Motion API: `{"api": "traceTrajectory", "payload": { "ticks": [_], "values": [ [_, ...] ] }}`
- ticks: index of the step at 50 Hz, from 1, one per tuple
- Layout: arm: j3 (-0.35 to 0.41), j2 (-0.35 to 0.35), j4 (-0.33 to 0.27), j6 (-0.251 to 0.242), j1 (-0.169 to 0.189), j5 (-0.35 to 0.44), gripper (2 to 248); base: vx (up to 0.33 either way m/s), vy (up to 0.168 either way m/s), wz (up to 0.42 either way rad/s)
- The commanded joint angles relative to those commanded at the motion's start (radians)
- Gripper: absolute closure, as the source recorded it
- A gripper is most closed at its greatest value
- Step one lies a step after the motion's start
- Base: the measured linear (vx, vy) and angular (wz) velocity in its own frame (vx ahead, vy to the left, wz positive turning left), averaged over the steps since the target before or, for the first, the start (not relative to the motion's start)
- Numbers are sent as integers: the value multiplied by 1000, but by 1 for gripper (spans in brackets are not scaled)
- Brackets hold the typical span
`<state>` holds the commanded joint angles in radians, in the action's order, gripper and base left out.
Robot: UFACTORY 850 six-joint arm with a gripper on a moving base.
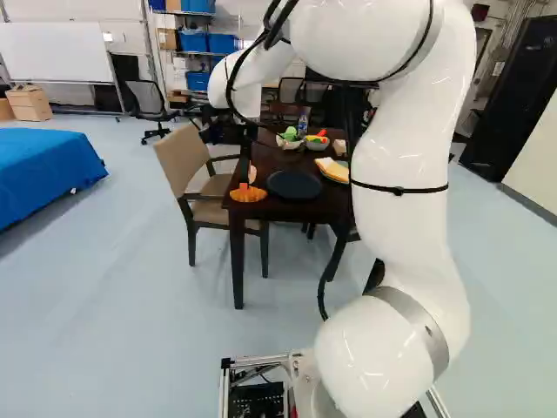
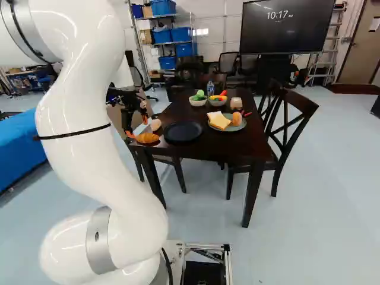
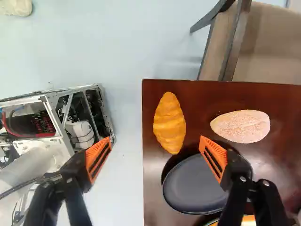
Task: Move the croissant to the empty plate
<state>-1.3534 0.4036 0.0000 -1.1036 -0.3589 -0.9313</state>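
We see the croissant (image 2: 148,138) on the table (image 2: 248,139), near its corner, off the plate. In the right base view, clock hours taken from the croissant, the empty dark plate (image 2: 183,132) lies just beside it at three o'clock, and a pale oval piece (image 2: 155,124) at one. Further off at two we find the green plate (image 2: 237,126) with yellow slices (image 2: 219,120). Our gripper (image 2: 137,126) hangs at eleven; its fingers are spread wide, with nothing pinched. In the left base view, a chair (image 1: 186,157) stands at ten.
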Motion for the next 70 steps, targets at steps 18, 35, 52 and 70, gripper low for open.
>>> {"api": "traceTrajectory", "payload": {
  "ticks": [18,35,52,70],
  "values": [
    [-70,51,0,0,6,-6,3,0,0,0],
    [-81,94,0,0,19,-6,3,0,0,0],
    [-56,100,0,0,20,28,3,0,0,0],
    [8,66,0,0,39,80,3,0,0,0]
  ]
}}
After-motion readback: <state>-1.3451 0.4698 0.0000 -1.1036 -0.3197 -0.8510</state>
